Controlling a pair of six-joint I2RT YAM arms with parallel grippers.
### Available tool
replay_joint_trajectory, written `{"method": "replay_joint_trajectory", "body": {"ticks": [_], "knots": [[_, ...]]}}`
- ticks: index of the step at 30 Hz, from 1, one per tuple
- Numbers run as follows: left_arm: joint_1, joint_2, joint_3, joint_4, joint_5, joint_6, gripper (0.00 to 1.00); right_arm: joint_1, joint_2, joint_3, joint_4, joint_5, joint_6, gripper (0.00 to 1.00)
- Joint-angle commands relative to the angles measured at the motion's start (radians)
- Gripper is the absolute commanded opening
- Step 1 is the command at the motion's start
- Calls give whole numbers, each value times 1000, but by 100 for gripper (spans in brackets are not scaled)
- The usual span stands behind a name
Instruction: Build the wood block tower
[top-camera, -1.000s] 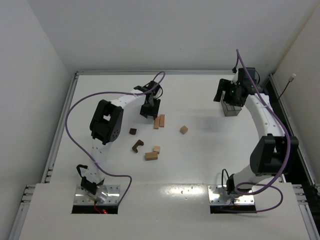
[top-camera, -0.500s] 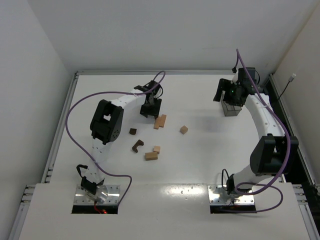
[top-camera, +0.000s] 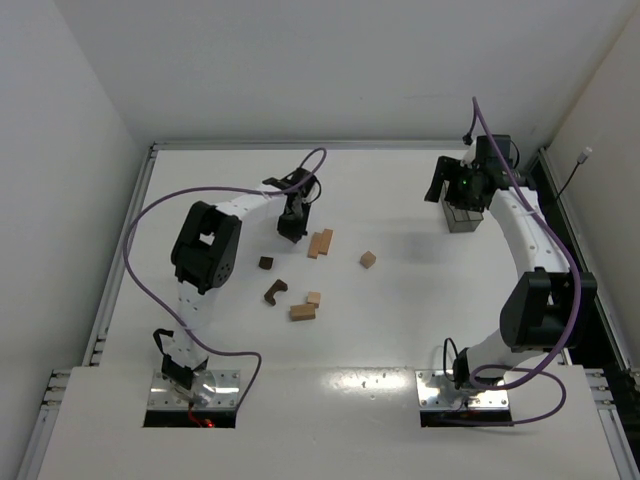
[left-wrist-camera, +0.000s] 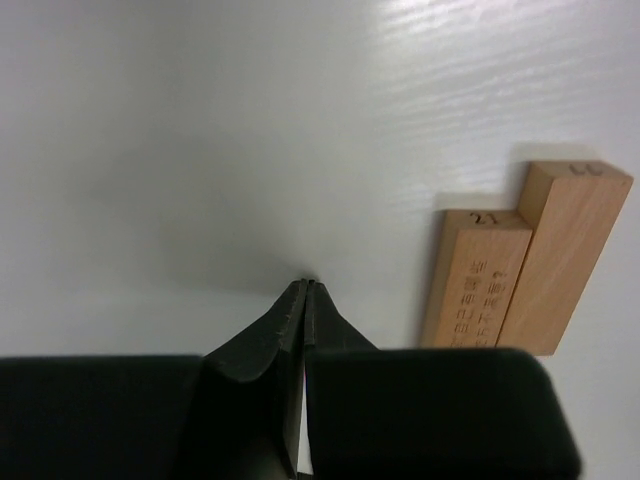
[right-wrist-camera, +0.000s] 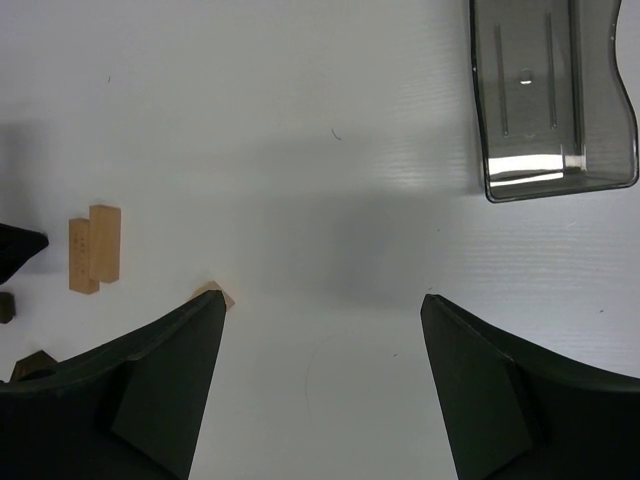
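1. Two light tan short bars (top-camera: 319, 243) are lying flat on the worktop (top-camera: 400, 320), long sides touching and ends slightly staggered. One is showing printed writing on its top face.
2. A light tan cube (top-camera: 368, 259) is sitting alone, to the right of the bars.
3. A dark brown cube (top-camera: 265, 263) is resting to their near left.
4. A dark brown notched piece (top-camera: 275, 291) is lying just nearer than that cube.
5. A small tan cube (top-camera: 313, 298) is sitting just beside a tan bar (top-camera: 302, 312), which is lying flat.

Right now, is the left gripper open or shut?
Shut, empty. The left gripper shows both tips pressed together in its wrist view; the two tan bars lie together beside it.
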Motion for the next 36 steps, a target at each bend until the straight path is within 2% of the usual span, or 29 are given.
{"method": "replay_joint_trajectory", "body": {"ticks": [1,5,8,12,26,29,36], "knots": [[9,-65,-59,-28,33,-12,0,20,7,-3,28,-38,21,76],[9,-85,-85,-19,58,8,1,20,18,7,37,-38,21,76],[0,-85,-85,-19,82,17,10,20,27,16,37,-38,21,76],[-9,-75,-74,-19,101,27,15,20,27,16,37,-38,21,76],[-49,-45,-56,-19,132,27,17,20,7,-3,46,-38,21,76],[-49,-45,-56,-19,141,36,25,20,7,-3,46,-38,21,76],[-58,-45,-56,-19,150,36,30,20,7,-12,46,-38,21,76]]}}
